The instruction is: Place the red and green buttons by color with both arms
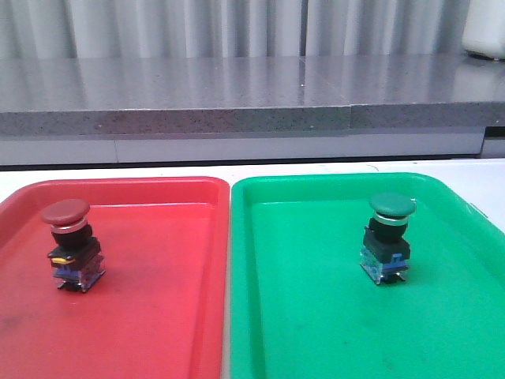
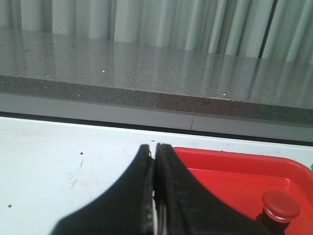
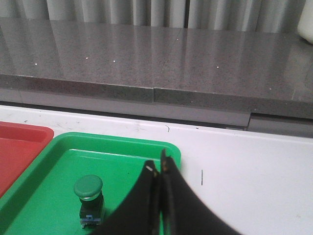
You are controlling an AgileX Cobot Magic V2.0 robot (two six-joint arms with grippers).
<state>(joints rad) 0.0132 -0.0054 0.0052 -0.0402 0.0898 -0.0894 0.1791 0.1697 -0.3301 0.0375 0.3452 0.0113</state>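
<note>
Left wrist view: red button (image 2: pixel 280 206) lies beside the closed left hand (image 2: pixel 155 149).

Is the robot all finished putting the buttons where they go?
It looks finished. The red button stands upright in the red tray, and the green button stands upright in the green tray. Nothing is in hand: the left gripper and right gripper are both shut and empty, away from the buttons. No sorting seems left.

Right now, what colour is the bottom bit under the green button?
Blue, below a black body. The green button shows it best in the front view.
</note>
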